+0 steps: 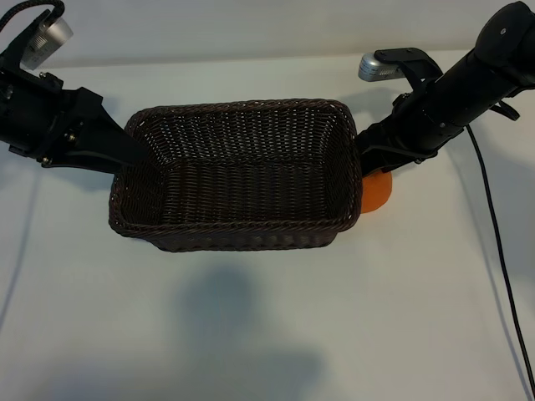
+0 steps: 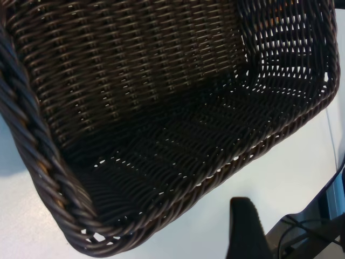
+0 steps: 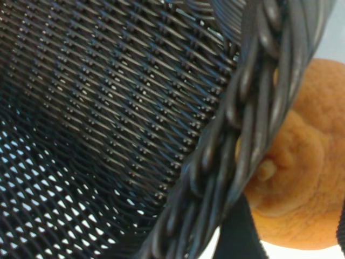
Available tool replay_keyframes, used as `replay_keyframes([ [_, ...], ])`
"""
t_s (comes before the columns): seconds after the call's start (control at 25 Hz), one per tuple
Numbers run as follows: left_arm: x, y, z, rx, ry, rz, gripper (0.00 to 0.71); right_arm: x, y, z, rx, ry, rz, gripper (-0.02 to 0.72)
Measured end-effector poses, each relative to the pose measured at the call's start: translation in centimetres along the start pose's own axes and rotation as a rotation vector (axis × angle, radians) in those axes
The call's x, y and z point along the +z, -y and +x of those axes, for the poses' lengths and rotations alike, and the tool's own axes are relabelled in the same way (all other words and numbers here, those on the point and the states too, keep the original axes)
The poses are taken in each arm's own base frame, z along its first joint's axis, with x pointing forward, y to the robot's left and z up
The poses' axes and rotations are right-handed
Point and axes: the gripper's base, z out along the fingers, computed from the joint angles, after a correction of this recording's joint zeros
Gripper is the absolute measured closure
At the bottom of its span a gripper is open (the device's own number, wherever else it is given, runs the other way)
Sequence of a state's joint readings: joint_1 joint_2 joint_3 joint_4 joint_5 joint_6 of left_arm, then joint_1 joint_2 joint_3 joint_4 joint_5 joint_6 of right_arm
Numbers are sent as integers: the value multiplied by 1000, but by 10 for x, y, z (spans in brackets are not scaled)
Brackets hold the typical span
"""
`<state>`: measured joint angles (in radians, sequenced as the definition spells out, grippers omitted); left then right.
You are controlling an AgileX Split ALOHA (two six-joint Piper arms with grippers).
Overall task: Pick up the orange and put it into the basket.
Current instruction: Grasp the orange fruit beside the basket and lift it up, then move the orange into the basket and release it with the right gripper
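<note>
A plain white desk (image 1: 267,317) filled the scene, and a thin black cable (image 1: 501,251) trailed across it along the right side.

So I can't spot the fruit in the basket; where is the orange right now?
In the exterior view the orange sits on the table just outside the wicker basket's right end, under the right claw.

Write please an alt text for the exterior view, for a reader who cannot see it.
A large rectangular dark-brown woven wicker basket sits empty on a white table, and a small round bright-orange fruit lies outside, against its right wall. A black robot arm reaches in from each side, the right end effector directly above the fruit.
</note>
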<state>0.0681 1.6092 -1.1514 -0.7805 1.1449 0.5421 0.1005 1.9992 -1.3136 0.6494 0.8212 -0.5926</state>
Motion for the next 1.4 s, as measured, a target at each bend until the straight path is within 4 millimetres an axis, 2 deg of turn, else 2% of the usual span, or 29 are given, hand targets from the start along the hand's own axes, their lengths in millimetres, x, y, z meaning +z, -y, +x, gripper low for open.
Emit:
replay_keyframes([
  [0.24,0,0,0,0,0,0,254,1,1,0,-1,2,3,263],
  [0.48,0,0,0,0,0,0,254,12,6,2,16,-17,0,318],
  [0.6,0,0,0,3,0,0,254,12,6,2,18,-17,-1,411],
  [0.76,0,0,0,3,0,0,254,12,6,2,18,-16,-1,618],
  [0.84,0,0,0,2,0,0,254,13,6,2,18,-17,-2,659],
  [1.2,0,0,0,2,0,0,254,12,8,3,13,-25,4,664],
  [1.4,0,0,0,2,-1,0,254,0,10,2,10,-19,9,664],
])
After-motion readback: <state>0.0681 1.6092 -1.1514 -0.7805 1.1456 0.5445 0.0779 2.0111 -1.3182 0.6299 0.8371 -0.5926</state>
